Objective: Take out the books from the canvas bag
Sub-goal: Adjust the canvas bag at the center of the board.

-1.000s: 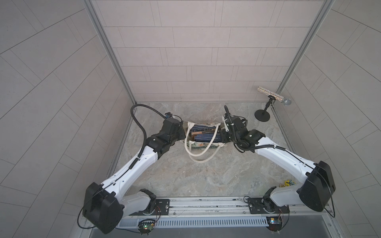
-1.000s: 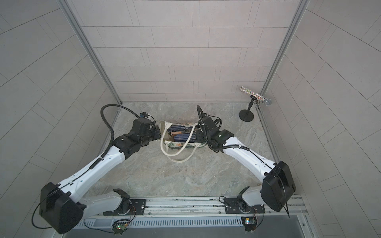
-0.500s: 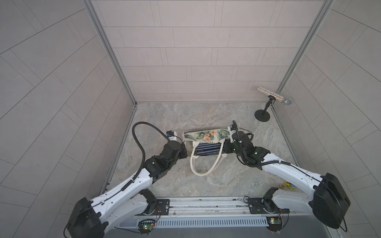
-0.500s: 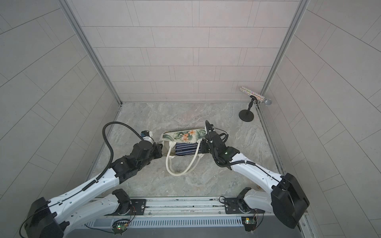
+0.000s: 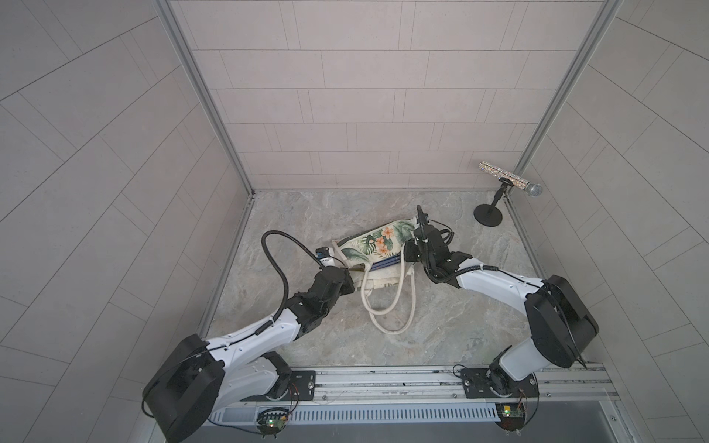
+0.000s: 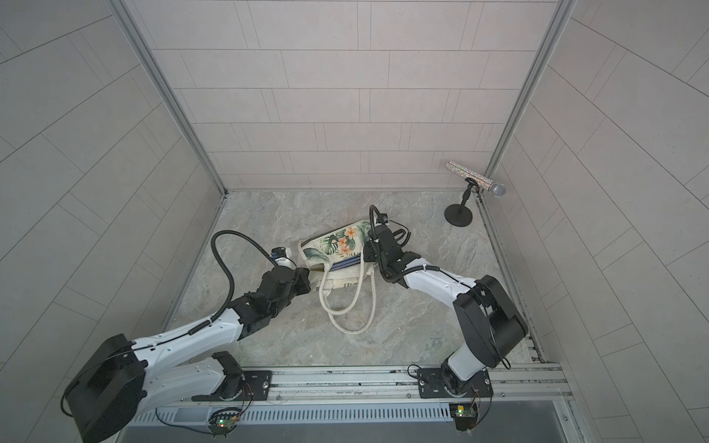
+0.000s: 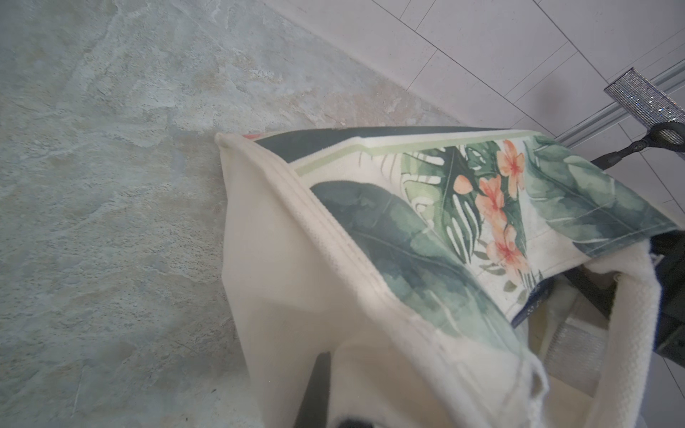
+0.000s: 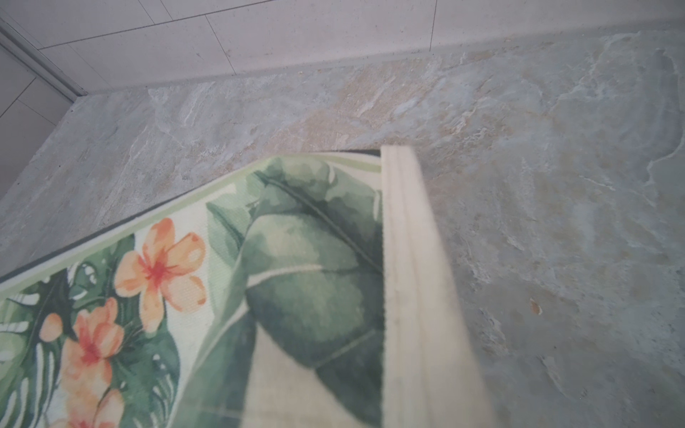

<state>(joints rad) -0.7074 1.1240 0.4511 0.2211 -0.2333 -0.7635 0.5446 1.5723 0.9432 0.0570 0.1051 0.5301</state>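
Bimanual rig, task: empty the bag.

- The canvas bag, cream cloth with green leaf and orange flower print, sits mid-table between the two arms. Its floral side is up and its mouth faces the rail side. I cannot tell whether its underside is clear of the grey stone-pattern table.
- The books are thin and navy-covered. They are inside the bag, with only their edges showing as dark stripes at the mouth.
- The left gripper has its jaws pressed together on the cloth at the near-left corner of the mouth.
- The right gripper has its jaws pressed together on the bag's right side edge.
- The thick cream rope handles trail on the table directly in front of the mouth.

Risks, as judged:
1. Both holds are thin pinches on loose cloth. If the books' weight shifts, the fabric may creep out of a jaw and the bag will drop.
2. The two grip points look uneven. The books could slide toward one corner and wedge instead of leaving the bag.
3. Books that come out would land on the rope handles or snag in their loops, ending up in a fanned, tilted pile.
4. A steep tip could send all the books out at once toward the rail edge.
5. The glittery microphone on a black stand is well apart, so a collision is unlikely.
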